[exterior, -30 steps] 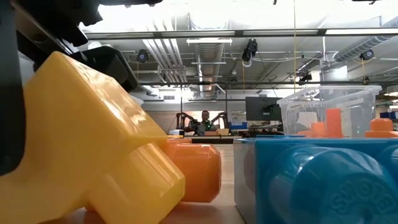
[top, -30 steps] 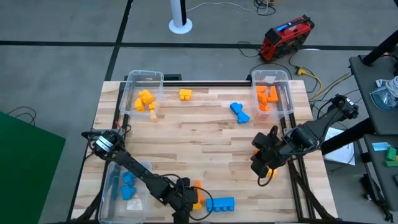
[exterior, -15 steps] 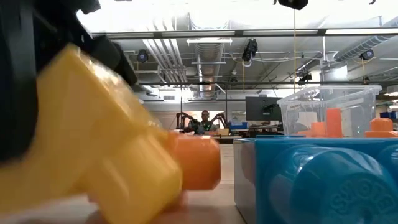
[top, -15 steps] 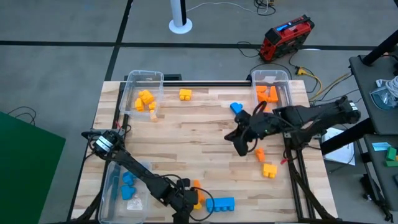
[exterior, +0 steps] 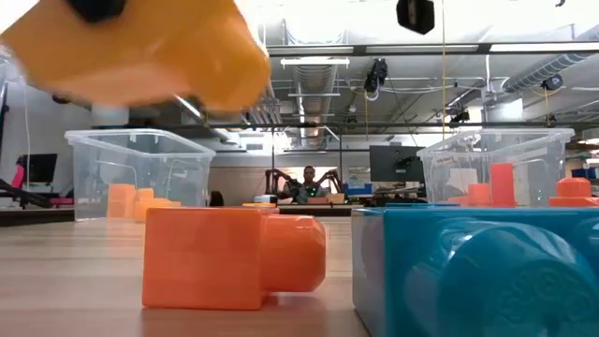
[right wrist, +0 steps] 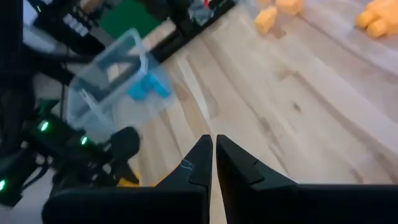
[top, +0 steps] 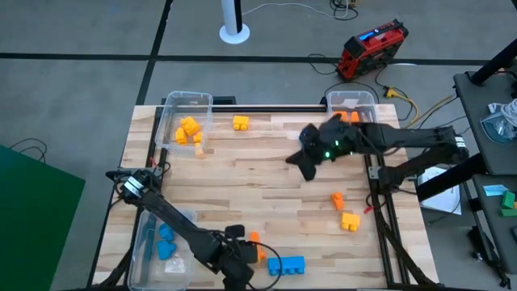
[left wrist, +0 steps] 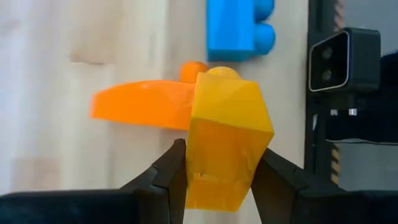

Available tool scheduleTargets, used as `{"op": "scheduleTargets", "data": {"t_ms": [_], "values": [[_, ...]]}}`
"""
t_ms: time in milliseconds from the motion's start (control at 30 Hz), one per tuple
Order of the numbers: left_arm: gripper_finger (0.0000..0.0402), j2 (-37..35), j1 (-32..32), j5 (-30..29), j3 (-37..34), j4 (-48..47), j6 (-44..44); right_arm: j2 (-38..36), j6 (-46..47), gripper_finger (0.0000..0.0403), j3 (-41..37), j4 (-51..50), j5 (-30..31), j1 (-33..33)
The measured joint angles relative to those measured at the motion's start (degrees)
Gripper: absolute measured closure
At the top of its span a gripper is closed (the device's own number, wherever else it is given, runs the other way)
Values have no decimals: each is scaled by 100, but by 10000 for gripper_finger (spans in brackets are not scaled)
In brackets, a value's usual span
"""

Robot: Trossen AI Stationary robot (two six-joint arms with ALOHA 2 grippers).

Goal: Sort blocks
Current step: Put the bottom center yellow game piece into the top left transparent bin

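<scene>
Wood table (top: 242, 174) from above: left gripper (top: 239, 257) hung at the near edge beside an orange block (top: 255, 240) and blue block (top: 287, 264); right gripper (top: 307, 166) hovered mid-table, fingers together, empty. Yellow bin (top: 182, 119) sat far-left, so the lift should clear the orange block before swinging there. Low view showed a yellow block (exterior: 150, 47) raised above the table. Left wrist view: fingers (left wrist: 169, 171) clamped that yellow block.

Wooden table (top: 242, 174), three clear bins (top: 182, 118), scattered blocks (top: 286, 264)
</scene>
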Motion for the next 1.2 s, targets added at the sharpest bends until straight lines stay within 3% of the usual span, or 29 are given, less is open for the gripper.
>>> {"op": "scheduleTargets", "data": {"t_ms": [233,467,567,733,867,1033,1200], "values": [[278,-4,1,-813,967,-1626,-393,4,-205,390,0,122,-647,-726],[278,-8,0,-1990,2204,-3317,-1279,7,-208,390,4,1160,-1615,-1589],[278,-8,52,-2349,2830,-4060,-1492,7,-85,390,4,1259,-1732,-1903],[277,-388,303,-2748,3273,-4073,-1183,13,-73,390,7,1260,-1742,-2075],[277,-879,571,-3107,3231,-4069,-692,44,-99,390,7,1248,-1740,-2096],[277,-1734,1270,-3154,2740,-4063,-257,78,-130,390,7,1256,-1742,-2116],[277,-2837,2409,-2448,1467,-4071,-191,261,-138,390,7,1254,-1741,-2202]]}}
